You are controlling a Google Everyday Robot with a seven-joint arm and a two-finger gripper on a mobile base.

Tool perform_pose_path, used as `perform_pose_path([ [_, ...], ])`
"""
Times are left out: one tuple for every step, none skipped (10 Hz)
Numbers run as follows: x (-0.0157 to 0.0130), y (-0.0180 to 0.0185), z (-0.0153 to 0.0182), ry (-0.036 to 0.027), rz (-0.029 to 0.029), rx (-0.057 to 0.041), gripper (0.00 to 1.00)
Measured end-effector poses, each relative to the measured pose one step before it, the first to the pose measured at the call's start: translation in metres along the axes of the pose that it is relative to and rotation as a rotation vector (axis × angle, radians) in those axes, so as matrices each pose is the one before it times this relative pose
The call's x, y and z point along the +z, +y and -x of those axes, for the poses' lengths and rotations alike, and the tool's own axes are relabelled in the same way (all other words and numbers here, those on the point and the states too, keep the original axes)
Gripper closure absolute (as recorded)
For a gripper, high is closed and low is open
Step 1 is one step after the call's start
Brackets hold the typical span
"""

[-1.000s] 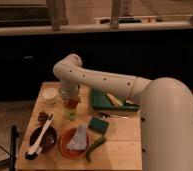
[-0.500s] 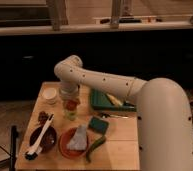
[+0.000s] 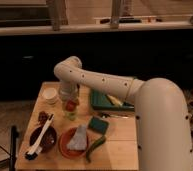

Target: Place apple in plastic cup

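Dim room, with dark cabinet fronts behind a pale wooden tabletop (image 3: 115, 147). In the single camera view, the white arm bends down so that its tool (image 3: 70, 98) hangs directly over the short translucent yellow-green plastic cup (image 3: 70, 116). Whether the tool is open or closed, I cannot tell. The small round red-orange apple (image 3: 71, 105) shows at the cup's mouth, just under the tool. Almost nothing has shifted since half a second ago, so the placing looks finished or nearly so. Near the cup stand a white round cup (image 3: 50, 95), an orange-red bowl (image 3: 64, 146) and a long green vegetable (image 3: 96, 146).
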Motion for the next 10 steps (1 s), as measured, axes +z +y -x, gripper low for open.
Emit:
perform_pose_path([
  [0.00009, -0.0009, -0.00072, 0.00131, -0.00124, -0.00069, 0.97],
  [0.00086, -0.00027, -0.00032, -0.00085, -0.0006, -0.00023, 0.97],
  [0.00031, -0.0003, -0.00035, -0.0002, -0.00157, -0.00056, 0.97],
  [-0.00011, -0.00021, -0.00033, 0.00006, -0.00065, -0.00133, 0.97],
  [0.00023, -0.00054, -0.00025, -0.00035, -0.00062, -0.00191, 0.97],
  [-0.00006, -0.00066, -0.00044, 0.00024, -0.00074, -0.00251, 0.96],
  [0.00039, -0.00089, -0.00066, -0.00294, -0.00362, -0.00356, 0.89],
  [-0.00016, -0.0018, -0.00119, -0.00049, -0.00254, -0.00529, 0.78],
  [0.00061, -0.00053, 0.00011, -0.00435, 0.00103, -0.00281, 0.7],
  [-0.00001, -0.00107, -0.0004, -0.00254, 0.00036, -0.00186, 0.58],
])
